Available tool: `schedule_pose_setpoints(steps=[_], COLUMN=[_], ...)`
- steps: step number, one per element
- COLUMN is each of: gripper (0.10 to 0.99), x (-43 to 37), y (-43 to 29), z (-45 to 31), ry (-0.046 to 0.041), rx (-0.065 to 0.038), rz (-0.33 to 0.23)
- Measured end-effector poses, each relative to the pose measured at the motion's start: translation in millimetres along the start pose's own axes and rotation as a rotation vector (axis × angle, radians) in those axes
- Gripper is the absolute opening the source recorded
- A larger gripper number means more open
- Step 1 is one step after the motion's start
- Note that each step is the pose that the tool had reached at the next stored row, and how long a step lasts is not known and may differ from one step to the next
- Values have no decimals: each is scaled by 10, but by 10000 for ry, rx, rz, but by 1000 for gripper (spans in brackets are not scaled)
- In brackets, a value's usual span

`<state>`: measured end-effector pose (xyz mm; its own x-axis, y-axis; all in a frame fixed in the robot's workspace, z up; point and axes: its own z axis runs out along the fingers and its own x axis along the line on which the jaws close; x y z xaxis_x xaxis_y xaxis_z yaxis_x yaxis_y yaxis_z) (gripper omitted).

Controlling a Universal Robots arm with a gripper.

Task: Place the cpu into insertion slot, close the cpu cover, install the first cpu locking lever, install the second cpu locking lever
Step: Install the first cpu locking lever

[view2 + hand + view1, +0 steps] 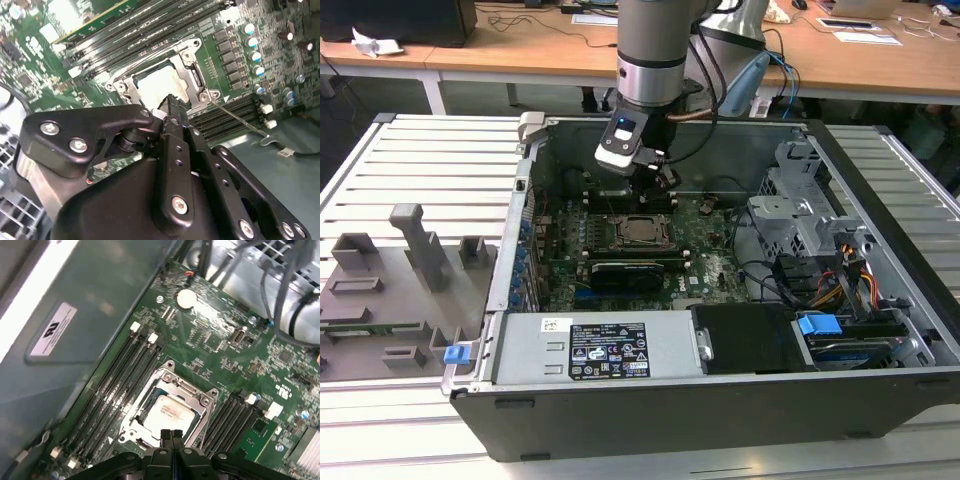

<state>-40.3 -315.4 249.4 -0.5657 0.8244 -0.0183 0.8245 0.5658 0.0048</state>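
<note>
The cpu point(170, 412) lies flat in the insertion slot point(638, 232) on the green board, its silver top showing. The cpu cover point(188, 390) lies down around it as a metal frame. In the second wrist view the cpu point(150, 90) and cover point(189, 82) show just past my fingertips. A thin wire locking lever point(235, 117) reaches out from the socket's corner over the memory slots. My gripper point(170, 434) hangs just above the socket's edge, shut with nothing in it. In the exterior view the gripper point(655, 185) sits over the socket inside the open case.
Long memory slots point(120, 375) flank the socket on both sides. The case wall point(75, 340) stands close behind. A black card point(630, 270), the power supply point(600, 345), a drive cage point(800, 200) and cables point(840, 280) fill the case. Grey fixtures point(410, 250) sit on the exterior view's left.
</note>
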Motion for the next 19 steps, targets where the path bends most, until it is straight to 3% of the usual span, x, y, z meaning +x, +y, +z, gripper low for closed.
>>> schedule_pose_setpoints(steps=[1, 9, 15, 19], gripper=[106, 106, 106, 106], x=[0, 0, 0, -1], y=[0, 0, 0, 1], z=[1, 1, 1, -82], ry=[3, 8, 16, 18], rx=[-10, -32, -63, -70], rz=[-429, -1691, -3369, -3610])
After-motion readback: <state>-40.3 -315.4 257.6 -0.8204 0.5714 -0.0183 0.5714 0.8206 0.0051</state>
